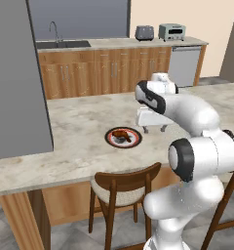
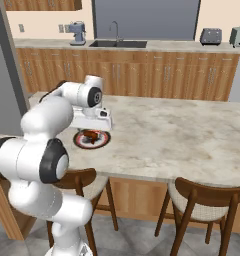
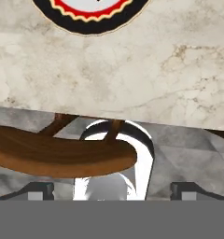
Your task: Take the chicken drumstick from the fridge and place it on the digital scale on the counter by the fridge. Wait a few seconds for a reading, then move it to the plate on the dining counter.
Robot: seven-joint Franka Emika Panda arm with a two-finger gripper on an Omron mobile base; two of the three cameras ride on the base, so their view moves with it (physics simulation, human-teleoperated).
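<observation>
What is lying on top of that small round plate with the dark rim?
A lumpy reddish-brown chicken drumstick lies on the small round plate. The plate's pale centre beneath the meat is covered.

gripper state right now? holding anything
gripper: open and holding nothing, fingers wide apart; the chicken drumstick lies on the plate.
</observation>
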